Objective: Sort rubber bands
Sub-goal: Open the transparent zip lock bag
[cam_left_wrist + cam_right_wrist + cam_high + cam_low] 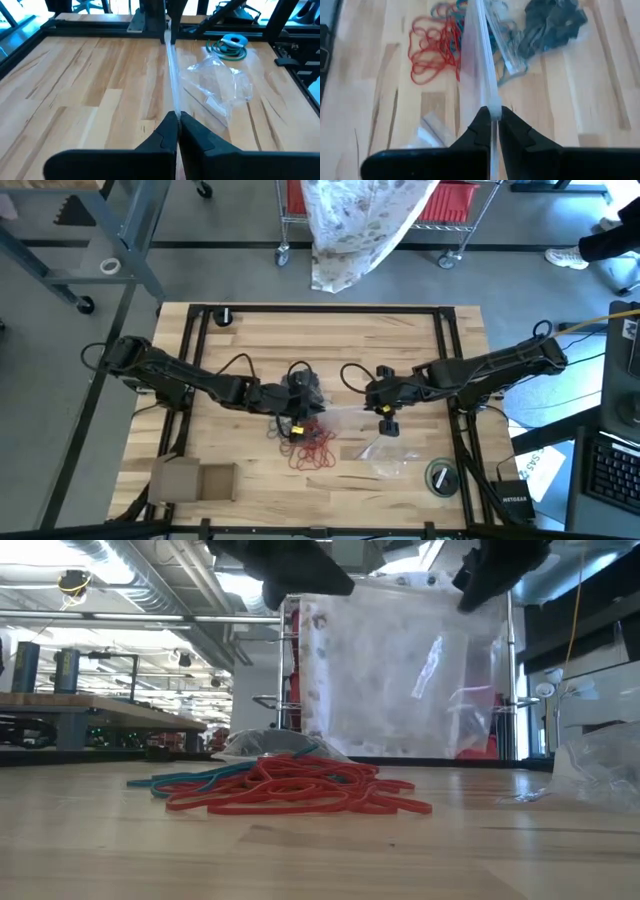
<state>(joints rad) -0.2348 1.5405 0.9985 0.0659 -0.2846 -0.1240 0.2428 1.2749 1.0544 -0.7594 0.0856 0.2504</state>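
Note:
A pile of red and teal rubber bands [315, 448] [290, 790] lies on the wooden table near its middle. A clump of dark rubber bands [550, 22] lies beside it, under clear plastic. A clear plastic bag [400, 670] hangs spread between my two grippers, above the table and behind the pile. My left gripper [177, 120] [285, 398] is shut on one upper corner. My right gripper [493, 112] [378, 398] is shut on the other. Whether the bag's lower edge touches the table, I cannot tell. My left gripper pinches the bag's top edge [173, 102] at one end between its two fingers, slanting down from the table's left. The edge runs straight away from the fingers. My right gripper pinches the other end of the top edge [491, 100] between its fingers, slanting steeply down from the right. The bag hangs below, its top edge drawn taut.
A second, crumpled clear bag [390, 458] [220, 85] lies on the table at the near right. A round spool with green bands [441, 477] sits to the right of it. An open cardboard box [195, 480] stands at the near left. Black frame rails [320, 308] border the table.

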